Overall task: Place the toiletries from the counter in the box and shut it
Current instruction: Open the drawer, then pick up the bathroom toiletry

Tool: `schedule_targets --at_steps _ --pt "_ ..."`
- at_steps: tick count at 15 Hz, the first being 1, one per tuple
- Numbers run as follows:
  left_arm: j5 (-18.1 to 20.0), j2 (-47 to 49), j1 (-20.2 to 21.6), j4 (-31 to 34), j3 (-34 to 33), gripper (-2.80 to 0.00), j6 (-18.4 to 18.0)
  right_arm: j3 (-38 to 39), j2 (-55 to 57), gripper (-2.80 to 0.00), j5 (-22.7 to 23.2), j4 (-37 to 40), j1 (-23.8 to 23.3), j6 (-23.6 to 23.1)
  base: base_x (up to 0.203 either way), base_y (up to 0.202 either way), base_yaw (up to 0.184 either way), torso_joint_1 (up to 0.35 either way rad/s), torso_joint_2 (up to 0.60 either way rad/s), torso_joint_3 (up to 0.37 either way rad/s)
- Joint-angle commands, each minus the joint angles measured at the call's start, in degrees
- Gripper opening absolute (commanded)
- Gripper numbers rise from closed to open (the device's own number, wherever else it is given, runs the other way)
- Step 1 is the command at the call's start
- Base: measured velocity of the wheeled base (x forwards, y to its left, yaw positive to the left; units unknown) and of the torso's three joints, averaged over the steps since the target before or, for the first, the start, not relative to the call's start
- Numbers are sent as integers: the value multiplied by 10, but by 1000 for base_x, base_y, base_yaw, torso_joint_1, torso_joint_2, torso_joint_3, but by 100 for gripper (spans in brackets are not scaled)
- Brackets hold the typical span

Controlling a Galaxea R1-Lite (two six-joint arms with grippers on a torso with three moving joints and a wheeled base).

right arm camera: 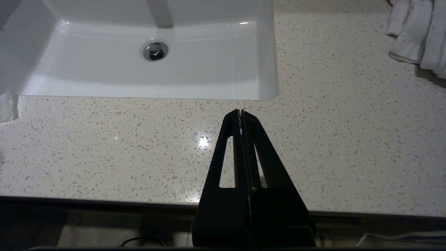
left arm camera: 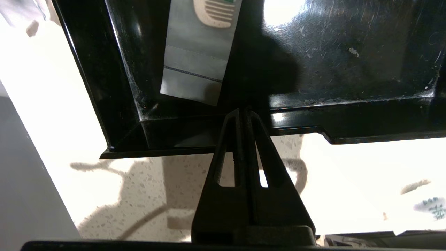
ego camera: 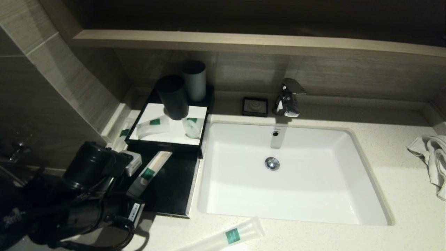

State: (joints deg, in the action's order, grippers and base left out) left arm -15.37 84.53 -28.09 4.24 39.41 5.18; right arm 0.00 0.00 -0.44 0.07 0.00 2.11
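Observation:
A black box (ego camera: 163, 205) stands left of the sink. Its near half is a glossy black shallow tray (left arm camera: 348, 62) holding a long clear packet with a green label (ego camera: 148, 173), which also shows in the left wrist view (left arm camera: 198, 52). Its far half has a white inside (ego camera: 174, 134) with two small packets (ego camera: 153, 125). Another long packet (ego camera: 231, 235) lies on the counter in front of the sink. My left gripper (left arm camera: 244, 111) is shut and empty, with its tips at the tray's near rim. My right gripper (right arm camera: 240, 111) is shut and empty above the counter in front of the sink.
Two dark cups (ego camera: 174, 96) stand at the box's back. A small packet (ego camera: 124, 132) lies left of the box. The white sink (ego camera: 313, 195), faucet (ego camera: 287, 97), soap dish (ego camera: 255, 106) and a crumpled towel (ego camera: 432, 160) are to the right.

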Motion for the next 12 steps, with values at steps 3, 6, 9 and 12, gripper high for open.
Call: schedule_targets --at_steps 3,6,9,12 --pt "-1 -9 -3 -2 -1 -280 7 0 0 -280 0 0 0 0 0 0 0 0 0 0" --pt "-1 -13 -3 -8 23 -280 12 0 0 -280 0 0 0 1 0 0 0 0 0 0" --pt "-2 -13 -3 -9 56 -280 34 0 0 -280 0 0 0 1 0 0 0 0 0 0" --pt "-2 -20 -3 -9 86 -280 37 0 0 -280 0 0 0 0 0 0 0 0 0 0"
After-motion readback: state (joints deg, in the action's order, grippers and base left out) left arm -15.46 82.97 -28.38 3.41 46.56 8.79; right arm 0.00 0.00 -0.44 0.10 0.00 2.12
